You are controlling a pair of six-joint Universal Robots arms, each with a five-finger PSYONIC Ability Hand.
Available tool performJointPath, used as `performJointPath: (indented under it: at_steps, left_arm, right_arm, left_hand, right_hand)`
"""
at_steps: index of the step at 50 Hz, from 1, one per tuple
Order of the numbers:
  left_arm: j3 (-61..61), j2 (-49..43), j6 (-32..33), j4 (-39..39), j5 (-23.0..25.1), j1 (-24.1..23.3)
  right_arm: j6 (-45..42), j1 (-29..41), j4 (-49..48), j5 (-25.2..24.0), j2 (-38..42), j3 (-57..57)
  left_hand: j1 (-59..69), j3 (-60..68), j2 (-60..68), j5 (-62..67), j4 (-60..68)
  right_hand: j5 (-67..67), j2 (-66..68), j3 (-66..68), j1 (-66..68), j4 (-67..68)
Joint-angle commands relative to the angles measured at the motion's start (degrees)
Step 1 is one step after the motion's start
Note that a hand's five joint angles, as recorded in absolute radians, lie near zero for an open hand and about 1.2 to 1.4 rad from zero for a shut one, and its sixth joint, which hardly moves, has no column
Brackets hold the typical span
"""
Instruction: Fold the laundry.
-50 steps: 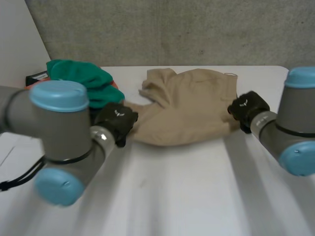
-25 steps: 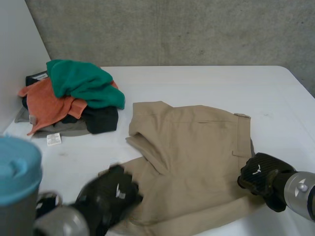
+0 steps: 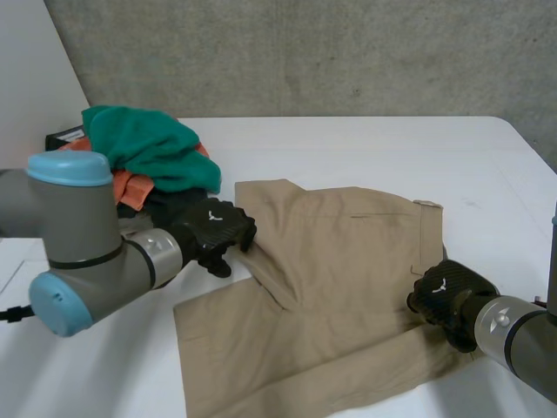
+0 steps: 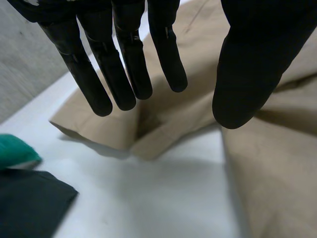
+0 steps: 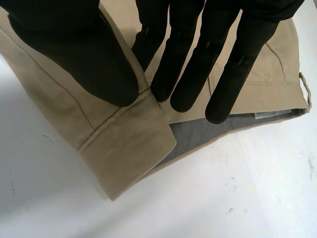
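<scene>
- Roughly mid-table lies one tan garment (image 3: pixel 348 261), a woven twill with a fine diagonal rib, spread mostly flat on the smooth white table (image 3: pixel 365 148).
- One flap (image 3: pixel 265 261) of it is turned over near its left edge, making a soft, creased ridge.
- A single belt loop (image 5: pixel 304 91) shows at the waistband, and one strip of grey lining (image 5: pixel 203 131) peeks out from under a thick, stitched hem band (image 5: pixel 129 144).
- The left hand (image 3: pixel 213 228) is at the garment's left edge, beside the flap. Its fingers (image 4: pixel 126 64) are straight and spread well away from the thumb (image 4: pixel 247 74), gripping nothing.
- The right hand (image 3: pixel 448 292) is at the garment's right edge, near the waistband. Its fingers (image 5: pixel 223 69) are straight and its thumb (image 5: pixel 74 49) is held close above the hem band, with cloth pinched between them.
- One heap of laundry sits at the table's far left corner, with at least four cloths to count: a fuzzy green one (image 3: pixel 148 144) on top, an orange one (image 3: pixel 130 185) under it, a black one (image 3: pixel 170 205) nearest the left hand and a grey one at the bottom.
</scene>
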Motion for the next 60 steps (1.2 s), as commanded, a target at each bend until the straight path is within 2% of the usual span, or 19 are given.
performJointPath:
  at_steps: [1,5,12,15,16,19,23,31,36,40,46,47,48,50,54,60]
  left_arm:
    - [3.78,-4.55,0.42,1.3,-0.63,-0.51]
    - [6.07,-7.63,0.42,3.41,-0.9,-0.77]
    - [8.62,-9.91,0.51,6.66,-3.0,-1.56]
    - [9.58,-11.84,1.03,7.28,-5.2,-1.65]
    - [10.11,-12.81,1.12,7.28,-6.42,-1.74]
    - [10.55,-13.26,1.21,7.19,-8.27,-2.26]
    - [9.85,-12.38,1.21,7.11,-12.58,-3.84]
    - [3.53,-1.84,1.65,5.17,-19.26,-4.81]
    - [-2.09,4.13,5.94,4.29,-24.7,-5.96]
    - [-4.91,5.02,10.68,2.89,-29.27,-6.13]
    - [-4.65,4.32,15.01,2.27,-31.49,-8.41]
    - [-4.39,4.23,15.01,2.27,-31.48,-8.85]
    - [-3.95,4.23,14.83,2.27,-31.48,-9.55]
    - [-3.77,4.49,14.83,2.27,-31.66,-9.82]
    - [-4.3,8.35,12.47,2.01,-31.57,-10.44]
    - [-11.06,19.25,0.43,-2.2,-31.13,-12.02]
  right_arm:
    - [0.33,-0.02,-0.86,0.0,-0.03,1.08]
    - [1.55,-0.11,-1.74,-0.09,-0.03,1.87]
    - [1.82,-0.11,-2.53,-0.18,0.06,3.8]
    - [1.91,-0.11,-3.41,-0.26,0.06,4.51]
    - [1.82,-0.2,-3.58,-0.27,0.06,4.68]
    - [1.91,-0.55,-4.29,-0.27,0.06,4.77]
    - [2.35,-0.73,-4.99,-0.27,-0.12,4.25]
    - [3.58,0.06,-5.34,-0.18,-0.12,3.37]
    - [5.34,0.06,-5.34,-0.53,-0.2,3.37]
    - [5.95,0.15,-5.43,-0.44,-0.2,3.28]
    - [7.35,0.33,-5.61,-0.53,-0.29,2.49]
    - [7.62,0.33,-5.7,-0.53,-0.29,2.4]
    - [7.88,0.33,-5.78,-0.53,-0.29,2.4]
    - [8.59,0.5,-6.13,-0.44,-0.2,2.14]
    - [9.64,0.68,-7.1,-0.35,-0.2,1.96]
    - [12.72,0.42,-10.52,0.0,-0.2,1.61]
  left_hand:
    - [4.17,4.33,4.28,4.46,4.38]
    - [0.47,0.62,0.57,0.75,0.68]
    - [3.32,3.47,3.42,3.6,3.53]
    - [13.04,13.2,13.15,13.33,13.25]
    - [21.41,21.56,21.51,21.69,21.62]
    - [36.21,36.36,36.31,36.5,36.42]
    - [36.27,36.43,36.38,36.56,36.48]
    - [36.27,36.43,36.38,36.56,36.48]
    - [36.27,36.43,36.38,36.56,36.48]
    - [36.27,36.43,36.38,36.56,36.48]
    - [36.27,36.43,36.38,36.56,36.48]
    - [32.47,32.62,32.57,32.75,32.68]
    - [-5.71,-5.55,-5.6,-5.42,-5.5]
    - [-32.06,-31.9,-31.95,-31.77,-31.85]
    - [-31.66,-31.51,-31.56,-31.38,-31.45]
    - [-29.82,-29.66,-29.71,-29.53,-29.6]
  right_hand:
    - [11.87,12.3,11.88,17.36,11.41]
    - [11.87,12.3,11.88,17.36,11.41]
    - [11.87,12.3,11.88,17.36,11.41]
    - [11.87,12.3,11.88,17.36,11.41]
    - [11.87,12.3,11.88,17.36,11.41]
    - [11.87,12.3,11.88,17.36,11.41]
    - [11.87,12.3,11.88,17.36,11.41]
    - [11.87,12.3,11.88,17.36,11.41]
    - [11.87,12.3,11.88,17.36,11.41]
    - [11.87,12.3,11.88,17.36,11.41]
    - [11.87,12.3,11.88,17.36,11.41]
    - [11.87,12.3,11.88,17.36,11.41]
    - [11.87,12.3,11.88,17.36,11.41]
    - [11.87,12.3,11.88,17.36,11.41]
    - [11.87,12.3,11.88,17.36,11.41]
    - [11.87,12.3,11.88,17.36,11.41]
